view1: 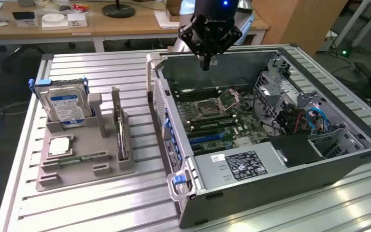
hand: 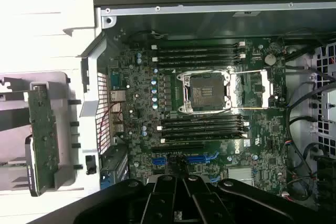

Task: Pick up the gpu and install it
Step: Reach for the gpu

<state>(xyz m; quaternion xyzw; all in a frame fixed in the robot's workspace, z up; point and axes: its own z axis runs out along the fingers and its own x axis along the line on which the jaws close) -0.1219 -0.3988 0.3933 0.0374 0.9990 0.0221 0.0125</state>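
the gpu stands on its long edge in a slot of a grey holder that lies on the slatted metal worktop, on the side of the holder nearest the open computer case and just beside that case's rear panel, without touching it. nothing grips the card. in the same holder, toward the exterior view's left, a silver hard drive with a blue label stands upright, and in front of it lie a square processor chip and a narrow green memory stick, each in its own recess. the hand hangs above the far end of the case, well apart from the gpu, with its fingers brought fully together and nothing between them. the case lies on its side with the cover off, so the motherboard faces up; the processor socket sits open near the board's middle, and blue-tipped expansion slots lie on the nearer part of the board. in the wrist view the hand's dark body looks down over this board.
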